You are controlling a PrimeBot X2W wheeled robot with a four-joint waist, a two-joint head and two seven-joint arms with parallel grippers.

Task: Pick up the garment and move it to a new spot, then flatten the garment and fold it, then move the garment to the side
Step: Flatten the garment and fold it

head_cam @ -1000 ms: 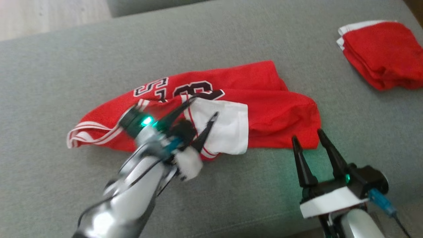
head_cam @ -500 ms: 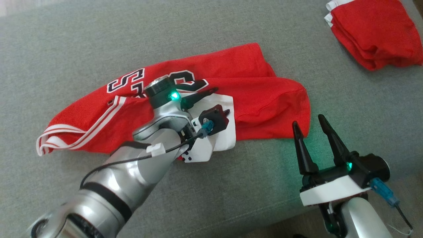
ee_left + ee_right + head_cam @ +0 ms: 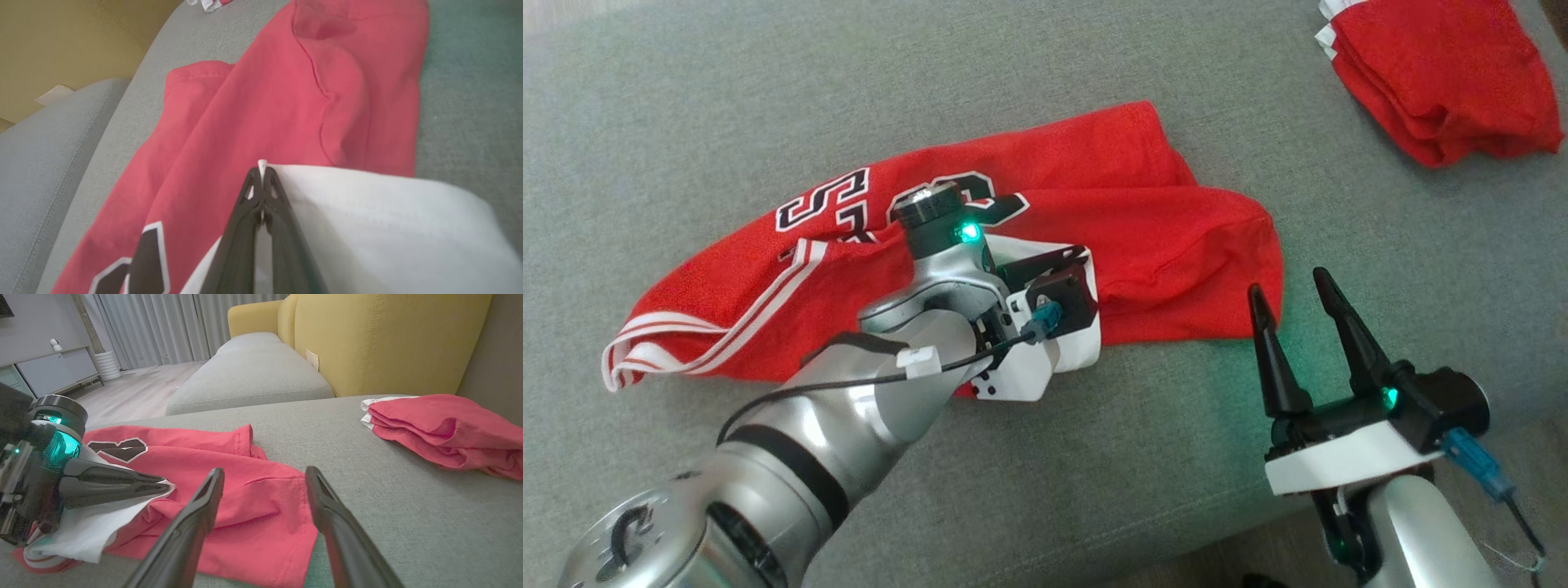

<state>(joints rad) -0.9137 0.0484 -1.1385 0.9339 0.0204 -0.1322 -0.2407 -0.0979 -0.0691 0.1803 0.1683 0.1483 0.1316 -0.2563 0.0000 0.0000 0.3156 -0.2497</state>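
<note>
Lying crumpled across the middle of the grey sofa cushion (image 3: 1094,82), the red jersey (image 3: 1143,245) is judged to be light, limp and a little slippery. It is expected to sag and trail from any single pinch, so 2 well-separated holds along an edge are likely needed for a clean lift.

The left gripper (image 3: 261,173) is seen clamped on a fold of the white panel (image 3: 388,212), with a sliver of white cloth showing between its fingertips. The right gripper (image 3: 1286,282) is held apart and empty above the cushion, just beside the jersey's near right corner, which is judged a sensible second hold. A folded red garment (image 3: 1437,73) is seen well apart at the far right.

How many layers are caught in the pinch cannot be told. The black lettering (image 3: 821,200) is partly covered by the left arm (image 3: 849,425). One end is marked by the striped trim (image 3: 686,343), but neck and armholes cannot be distinguished among the folds.
</note>
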